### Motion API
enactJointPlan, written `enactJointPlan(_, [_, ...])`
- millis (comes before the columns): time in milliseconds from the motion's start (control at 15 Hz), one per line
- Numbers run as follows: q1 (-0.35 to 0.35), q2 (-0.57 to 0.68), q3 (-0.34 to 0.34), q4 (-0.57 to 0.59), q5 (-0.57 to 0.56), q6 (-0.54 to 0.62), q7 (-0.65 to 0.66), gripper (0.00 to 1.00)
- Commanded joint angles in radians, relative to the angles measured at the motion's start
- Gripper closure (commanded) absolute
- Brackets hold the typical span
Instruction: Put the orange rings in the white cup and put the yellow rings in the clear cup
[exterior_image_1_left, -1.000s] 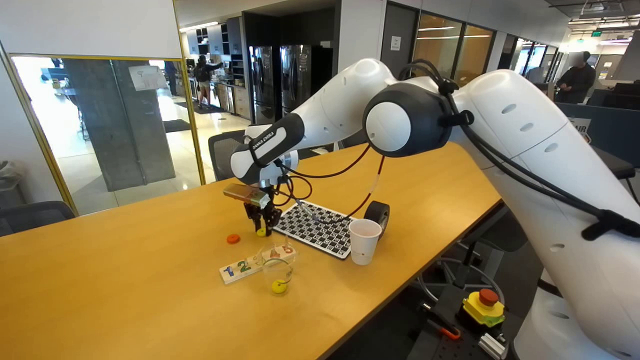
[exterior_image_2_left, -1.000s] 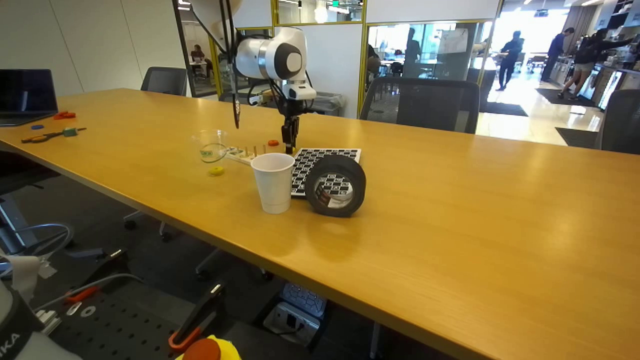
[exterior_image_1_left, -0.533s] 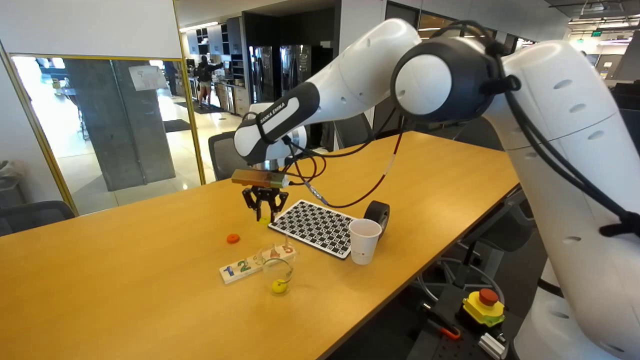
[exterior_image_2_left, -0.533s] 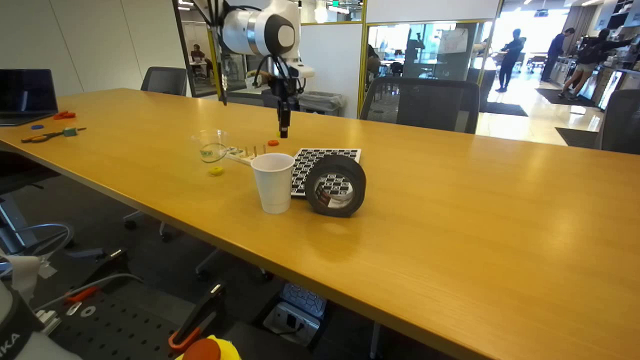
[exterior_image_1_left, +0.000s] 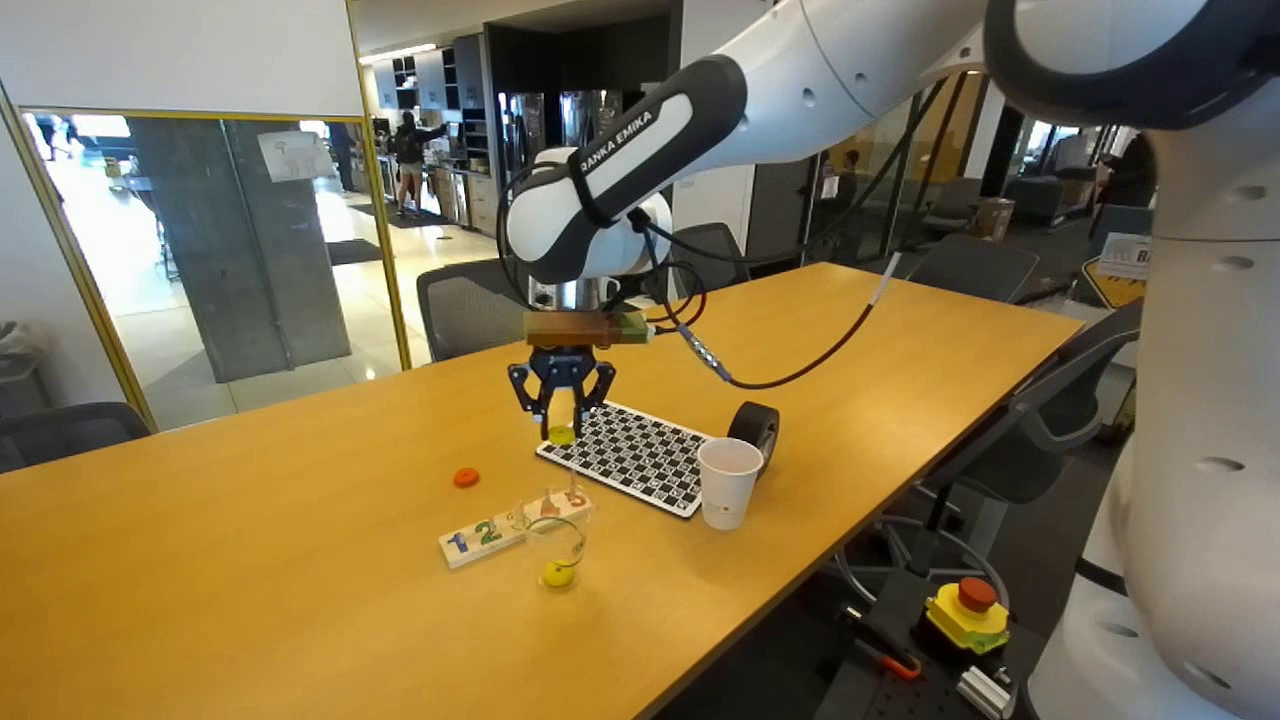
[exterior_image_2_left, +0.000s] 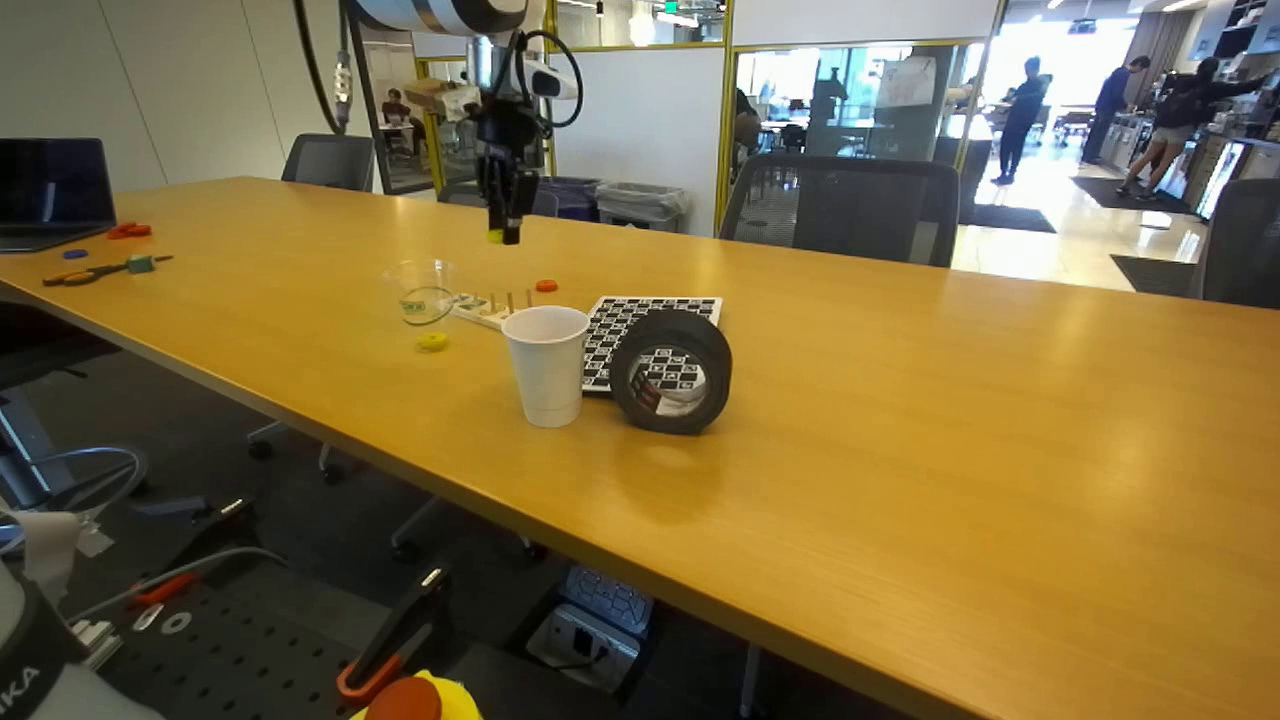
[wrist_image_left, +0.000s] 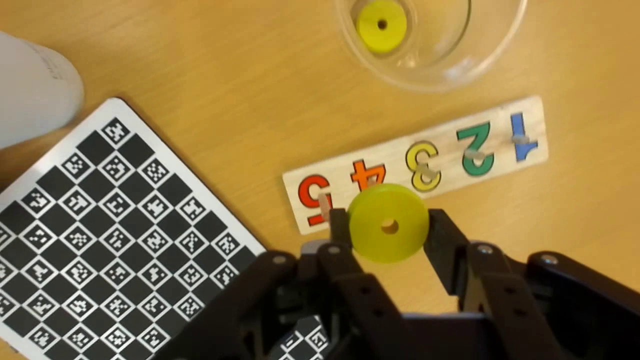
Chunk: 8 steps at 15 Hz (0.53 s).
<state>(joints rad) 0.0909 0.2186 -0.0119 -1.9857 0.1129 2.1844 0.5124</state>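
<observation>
In an exterior view: orange ring on the table, left of centre. Clear cup at lower centre, one yellow ring inside. Higher, near mid-frame, I have the gripper clamped on a second yellow ring, above the table. White cup upright, right of centre.

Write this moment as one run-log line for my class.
Pincer: shut on yellow ring, above table | Clear cup: second yellow ring inside | Orange ring: on table | White cup: upright, contents hidden
</observation>
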Motion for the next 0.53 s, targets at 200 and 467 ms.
enactJointPlan(200, [-0.013,-0.172,0.059,-0.210,0.098,-0.006,-0.337,0.80])
enactJointPlan(467, [-0.011,-0.164,0.073,-0.232,0.145,-0.009,-0.475,0.80])
